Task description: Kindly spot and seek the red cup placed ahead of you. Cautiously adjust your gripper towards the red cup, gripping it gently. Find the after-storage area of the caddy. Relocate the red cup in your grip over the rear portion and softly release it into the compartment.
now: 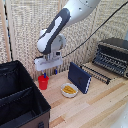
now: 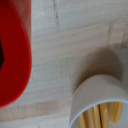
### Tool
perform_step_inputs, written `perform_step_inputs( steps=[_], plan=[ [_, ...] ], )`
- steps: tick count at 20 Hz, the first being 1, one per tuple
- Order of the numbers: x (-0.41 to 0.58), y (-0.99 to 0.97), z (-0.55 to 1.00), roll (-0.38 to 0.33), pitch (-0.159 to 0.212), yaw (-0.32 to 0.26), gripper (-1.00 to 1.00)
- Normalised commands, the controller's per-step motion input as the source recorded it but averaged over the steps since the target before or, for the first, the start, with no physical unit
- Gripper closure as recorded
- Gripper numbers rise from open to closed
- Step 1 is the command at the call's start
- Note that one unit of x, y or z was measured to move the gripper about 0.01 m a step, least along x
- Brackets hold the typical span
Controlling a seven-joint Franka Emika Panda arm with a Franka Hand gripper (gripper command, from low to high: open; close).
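My gripper (image 1: 45, 72) hangs directly above the red cup (image 1: 43, 82), which stands on the table at three o'clock from the caddy (image 1: 20, 100); my fingers are spread wide open.

No readable text, label, brand, number or sign appears on any object in either the exterior view or the wrist view.

I see a pale wooden tabletop (image 1: 95, 107) with plank seams under soft, even light. Behind it stands a woven reed screen (image 1: 25, 30), and a black toaster oven (image 1: 112, 55) sits at the exterior view's right.
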Motion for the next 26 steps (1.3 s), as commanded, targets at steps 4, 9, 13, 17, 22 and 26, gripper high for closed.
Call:
perform_step_inputs(
  steps=[4, 9, 13, 17, 22, 26],
  plan=[
    [0.216, 0.15, -0.3, -0.057, -0.014, 0.017, -1.0],
    [0.064, 0.21, -0.16, -0.074, 0.002, 0.005, 1.0],
    [0.0, 0.14, -0.06, -0.04, 0.018, 0.006, 1.0],
    [0.0, 0.14, -0.01, -0.019, -0.048, -0.05, 1.0],
    [-0.007, 0.14, 0.24, -0.001, -0.031, -0.107, 1.0],
    [-0.016, 0.03, 0.7, 0.055, 0.035, -0.186, 1.0]
  ],
)
